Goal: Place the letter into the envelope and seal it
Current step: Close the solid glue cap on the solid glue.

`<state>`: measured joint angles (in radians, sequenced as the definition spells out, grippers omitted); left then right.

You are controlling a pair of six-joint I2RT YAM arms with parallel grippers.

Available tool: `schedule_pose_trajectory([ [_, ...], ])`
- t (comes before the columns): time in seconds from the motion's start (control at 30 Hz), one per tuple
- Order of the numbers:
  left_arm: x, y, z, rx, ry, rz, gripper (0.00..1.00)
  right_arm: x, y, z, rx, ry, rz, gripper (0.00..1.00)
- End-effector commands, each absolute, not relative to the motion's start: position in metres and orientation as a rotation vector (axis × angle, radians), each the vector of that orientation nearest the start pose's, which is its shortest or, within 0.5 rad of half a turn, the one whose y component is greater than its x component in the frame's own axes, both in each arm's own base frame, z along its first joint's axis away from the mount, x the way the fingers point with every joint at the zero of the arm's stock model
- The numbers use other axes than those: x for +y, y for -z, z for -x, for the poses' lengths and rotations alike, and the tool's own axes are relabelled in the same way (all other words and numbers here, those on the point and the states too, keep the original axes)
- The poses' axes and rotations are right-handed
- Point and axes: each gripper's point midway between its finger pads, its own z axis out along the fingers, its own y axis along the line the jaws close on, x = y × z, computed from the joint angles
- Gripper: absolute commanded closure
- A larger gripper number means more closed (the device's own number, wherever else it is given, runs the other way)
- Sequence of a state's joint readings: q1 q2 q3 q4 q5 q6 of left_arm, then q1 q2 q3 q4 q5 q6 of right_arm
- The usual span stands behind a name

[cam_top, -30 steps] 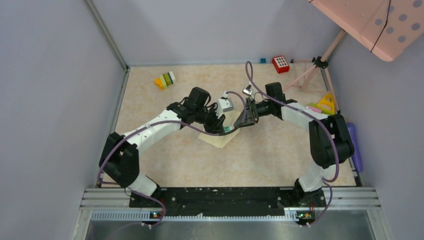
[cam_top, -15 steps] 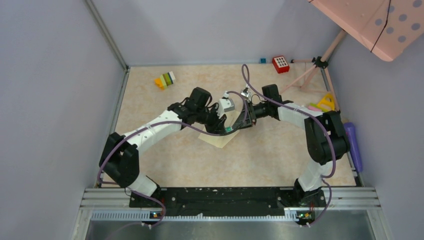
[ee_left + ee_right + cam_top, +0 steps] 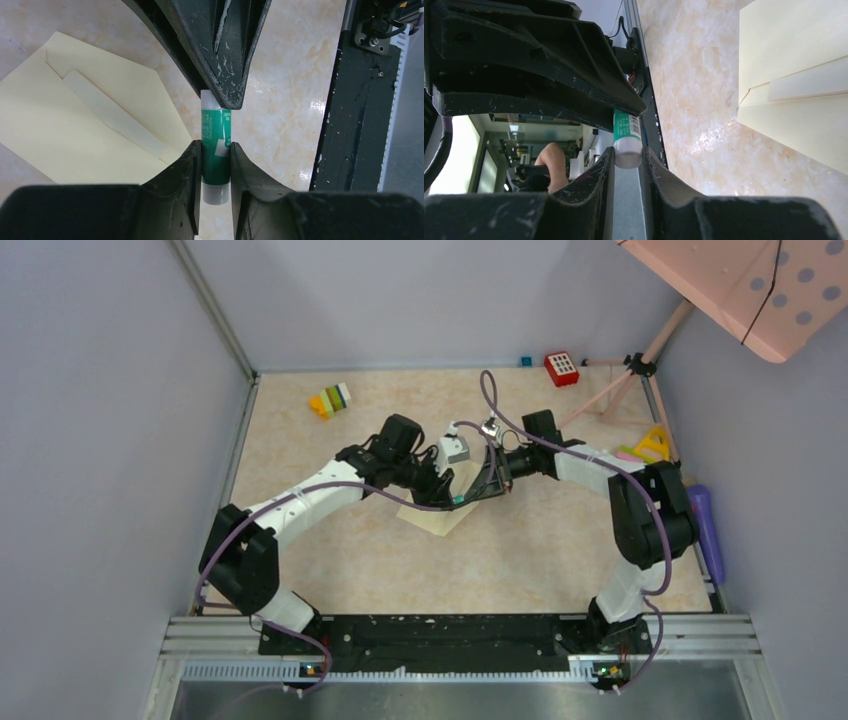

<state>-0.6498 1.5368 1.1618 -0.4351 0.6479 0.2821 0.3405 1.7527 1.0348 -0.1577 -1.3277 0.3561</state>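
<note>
Marbled table (image 3: 560, 540) | envelope (image 3: 75, 130) lies flat, flap open, just beside our claws | left claw (image 3: 214, 147) and right claw (image 3: 628, 152) each clamp one end of glue stick (image 3: 216, 127) | envelope likely light, floppy, easily creased: we'd pinch the flap edge

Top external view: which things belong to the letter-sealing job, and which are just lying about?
Job: envelope, green glue stick, left gripper, right gripper.
Lying about: stacked coloured blocks, red keypad toy, yellow triangle toy, purple cylinder.
</note>
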Motion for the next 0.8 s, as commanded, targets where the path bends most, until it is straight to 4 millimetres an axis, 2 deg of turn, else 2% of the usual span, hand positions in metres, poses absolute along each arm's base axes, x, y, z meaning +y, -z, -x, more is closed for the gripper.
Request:
schedule_pose_trajectory([
  [0.0, -0.325, -0.178, -0.248, 1.882, 1.077, -1.325, 0.94, 0.278, -0.165, -0.246, 2.17, -1.879, 0.808, 0.82],
  [0.13, -0.327, -0.192, -0.228, 1.907, 1.424, -1.328, 0.94, 0.275, -0.168, -0.24, 2.05, -1.714, 1.039, 0.79],
  [0.3, -0.328, -0.204, -0.216, 1.895, 1.763, -1.273, 0.93, 0.271, -0.177, -0.238, 1.859, -1.462, 1.216, 0.79],
  [0.4, -0.328, -0.21, -0.207, 1.873, 1.912, -1.252, 0.92, 0.272, -0.187, -0.237, 1.693, -1.302, 1.288, 0.79],
  [0.47, -0.327, -0.212, -0.205, 1.86, 1.95, -1.247, 0.92, 0.273, -0.194, -0.233, 1.59, -1.237, 1.317, 0.78],
  [0.6, -0.325, -0.217, -0.206, 1.84, 1.964, -1.243, 0.92, 0.275, -0.204, -0.228, 1.536, -1.221, 1.306, 0.47],
  [0.7, -0.323, -0.219, -0.207, 1.837, 1.93, -1.245, 0.92, 0.277, -0.206, -0.226, 1.57, -1.27, 1.291, 0.33],
  [0.77, -0.322, -0.219, -0.209, 1.836, 1.873, -1.259, 0.92, 0.28, -0.208, -0.225, 1.624, -1.34, 1.246, 0.3],
])
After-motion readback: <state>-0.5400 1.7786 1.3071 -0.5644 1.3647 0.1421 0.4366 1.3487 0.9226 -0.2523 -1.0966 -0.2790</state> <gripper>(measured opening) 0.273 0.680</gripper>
